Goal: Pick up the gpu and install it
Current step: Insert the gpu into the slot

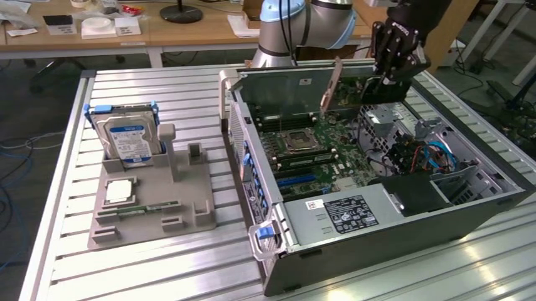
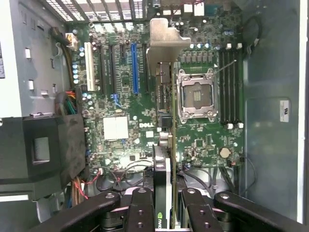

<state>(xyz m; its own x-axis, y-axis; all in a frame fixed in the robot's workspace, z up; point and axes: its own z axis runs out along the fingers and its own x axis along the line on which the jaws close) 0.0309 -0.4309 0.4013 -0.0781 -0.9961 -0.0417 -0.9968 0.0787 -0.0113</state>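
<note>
One gpu (image 2: pixel 164 164), clamped edge-on in gripper (image 2: pixel 166 215) jaws, hung above the motherboard (image 2: pixel 120 96); judged best kept upright, parallel to that motherboard's blue slot (image 2: pixel 134 67).

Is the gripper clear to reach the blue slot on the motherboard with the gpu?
Likely yes: the case lies open, the gripper holds the gpu above the motherboard, and nothing covers the blue slot.

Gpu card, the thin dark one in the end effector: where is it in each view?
Exterior view: the thin, dark grey-black gpu card hangs from the end effector above the open grey computer case's far end.
Wrist view: the gpu card is edge-on, clamped by the end effector, beside the square silver CPU socket.
Shared landmark: that CPU socket.
</note>
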